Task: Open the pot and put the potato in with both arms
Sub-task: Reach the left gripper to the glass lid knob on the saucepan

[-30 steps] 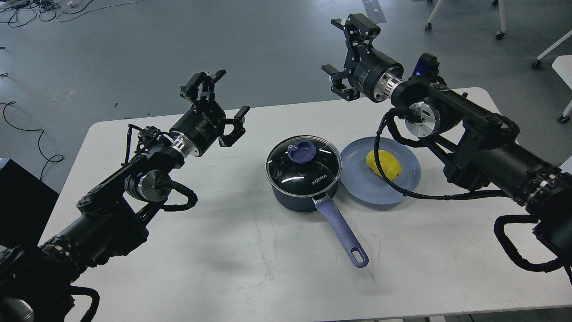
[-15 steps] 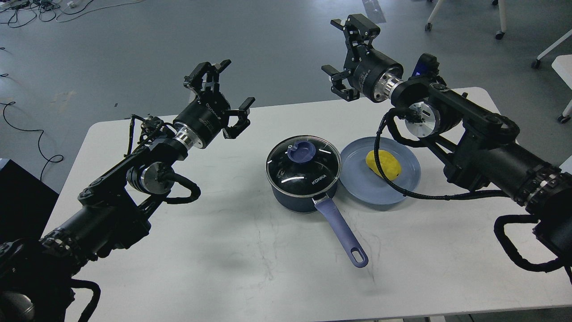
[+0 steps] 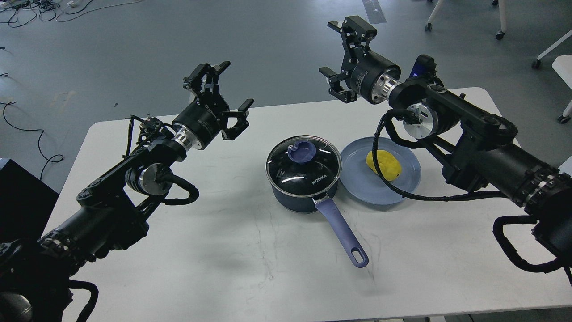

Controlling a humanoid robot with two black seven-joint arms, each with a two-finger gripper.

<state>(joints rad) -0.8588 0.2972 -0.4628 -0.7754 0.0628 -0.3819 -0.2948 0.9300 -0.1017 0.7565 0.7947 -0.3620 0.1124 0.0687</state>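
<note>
My left claw (image 3: 219,96) hangs above the far left part of the counter (image 3: 187,264), fingers spread and holding nothing. It points up and away from me, toward the far edge, not down at anything.

To its right and nearer to me sits the pot (image 3: 304,179), about mid-counter, with the lid (image 3: 304,165) on and its blue knob (image 3: 300,151) near the lid's centre. The knob lies down and to the right of my left claw, with bare counter between them. I judge the left claw the nearer of the two to the knob, so the lid looks like its job: it would have to swing right, turn down and drop onto the knob. The pot's handle (image 3: 342,232) gives the pot its long axis; it runs from the pot's near side toward me and to the right, its loop end pointing at the near right of the counter.

Just right of the pot, almost touching it, is the plate (image 3: 402,188) with the potato (image 3: 384,164) on it. The potato lies slantwise, its long axis running from far left to near right; a cable of my right arm crosses in front of it.

My right claw (image 3: 342,56) is high over the far edge, fingers spread, empty, pointing up and left. The potato lies below it and nearer to me, slightly right, so that arm suits the potato.
</note>
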